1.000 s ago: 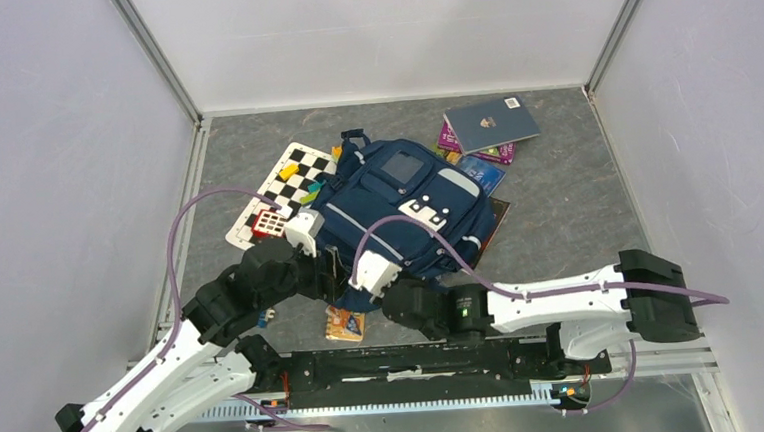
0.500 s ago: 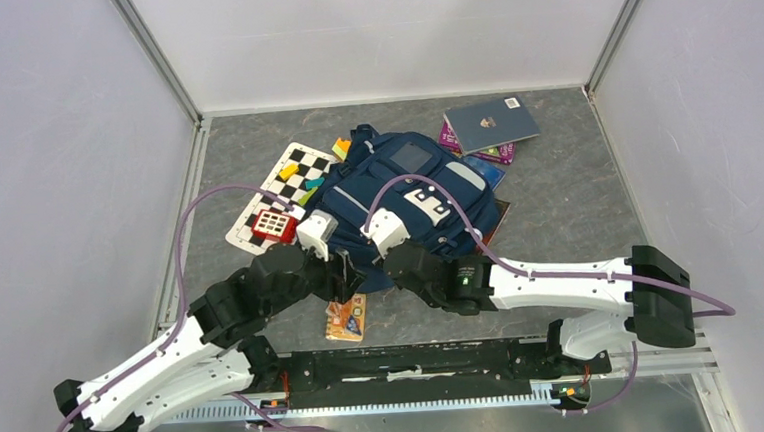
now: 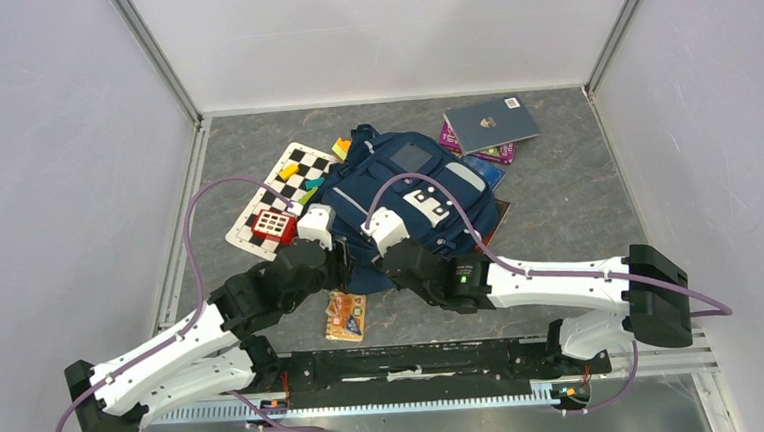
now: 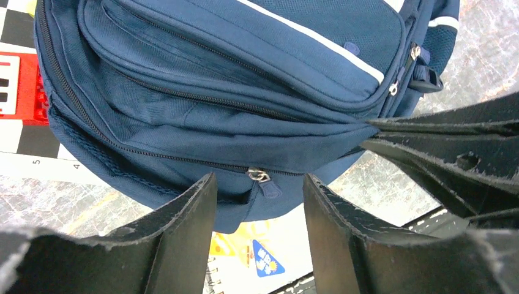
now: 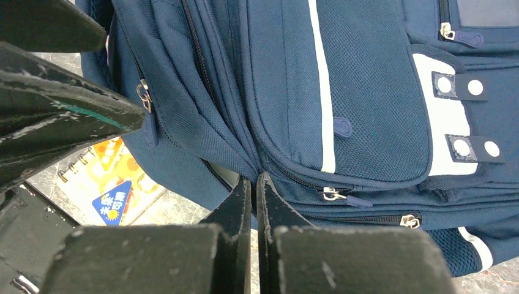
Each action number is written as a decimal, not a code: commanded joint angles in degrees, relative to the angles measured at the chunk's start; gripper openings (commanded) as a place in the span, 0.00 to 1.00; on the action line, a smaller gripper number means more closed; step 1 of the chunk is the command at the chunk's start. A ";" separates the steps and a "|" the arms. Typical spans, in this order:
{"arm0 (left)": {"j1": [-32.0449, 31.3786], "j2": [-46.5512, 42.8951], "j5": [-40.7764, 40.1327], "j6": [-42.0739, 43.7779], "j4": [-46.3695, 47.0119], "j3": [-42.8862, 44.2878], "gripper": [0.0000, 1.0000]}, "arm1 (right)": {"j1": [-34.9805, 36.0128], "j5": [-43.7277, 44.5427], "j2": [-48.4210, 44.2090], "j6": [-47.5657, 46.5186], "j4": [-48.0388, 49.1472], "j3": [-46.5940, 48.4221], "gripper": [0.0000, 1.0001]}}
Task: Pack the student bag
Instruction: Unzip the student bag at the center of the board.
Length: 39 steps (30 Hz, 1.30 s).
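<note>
Top view
Bag (image 3: pixel 406 189): lies front up at mid worktop (image 3: pixel 578 214), its top toward the far wall.
Chessboard (image 3: pixel 290 176): left of the bag, partly under it; a red block (image 3: pixel 271 225) sits on its near corner.
Book (image 3: pixel 492 121): grey-blue, far right of the bag, lying on other books.
Notebook (image 3: pixel 346 315): orange, just near of the bag's lower edge.
Left arm (image 3: pixel 166 354) and right arm (image 3: pixel 563 285): both reach to the bag's near edge, wrists side by side.

Left wrist view
Left jaws: spread, one finger on each side of a zip pull (image 4: pixel 260 177) on the bag's (image 4: pixel 214 79) lower seam, not touching it.
Right jaws: enter from the right, tips meeting at a fold of the bag.
Below: notebook (image 4: pixel 257 257); at left, chessboard (image 4: pixel 18 147) and red block (image 4: pixel 21 86).

Right wrist view
Right jaws: pressed almost together, pinching the bag's (image 5: pixel 367 92) edge fabric.
Left jaws: dark shapes at upper left, beside a zip pull (image 5: pixel 145 98).
Notebook (image 5: pixel 116 184): shows under the bag's edge.
</note>
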 commanded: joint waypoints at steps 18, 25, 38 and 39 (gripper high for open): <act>-1.27 6.68 -5.42 -10.97 1.79 -2.53 0.54 | -0.27 1.16 1.29 2.15 4.63 5.52 0.00; -1.28 10.27 -9.67 -11.87 0.76 -0.81 0.46 | -0.24 0.69 0.95 2.50 5.29 4.94 0.00; -1.28 6.63 -10.54 -11.29 0.52 -2.06 0.06 | -0.26 1.51 0.52 1.69 5.51 2.43 0.00; -1.27 6.40 -10.84 -11.46 0.02 -2.09 0.04 | -0.24 1.51 0.50 1.61 5.52 2.29 0.00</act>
